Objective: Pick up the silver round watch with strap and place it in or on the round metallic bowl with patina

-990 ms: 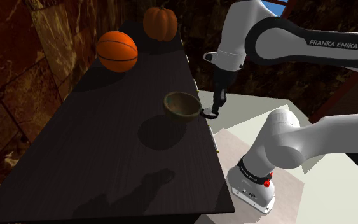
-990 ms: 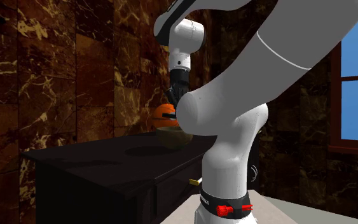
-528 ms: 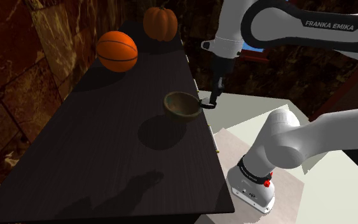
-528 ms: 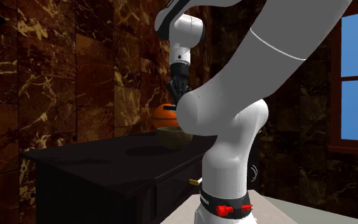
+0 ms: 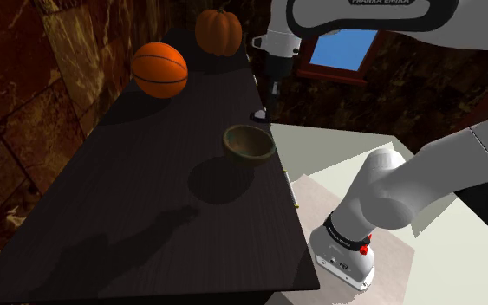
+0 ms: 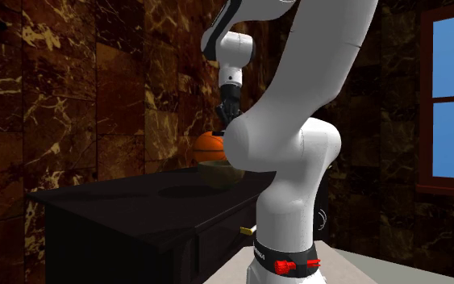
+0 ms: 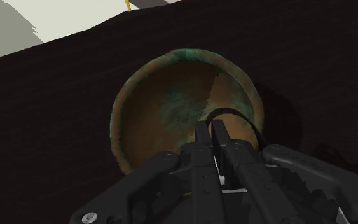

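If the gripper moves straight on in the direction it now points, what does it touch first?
Probably the bowl, on its inside: in the wrist view the gripper, shut on the watch, points into it. Its height above is unclear.
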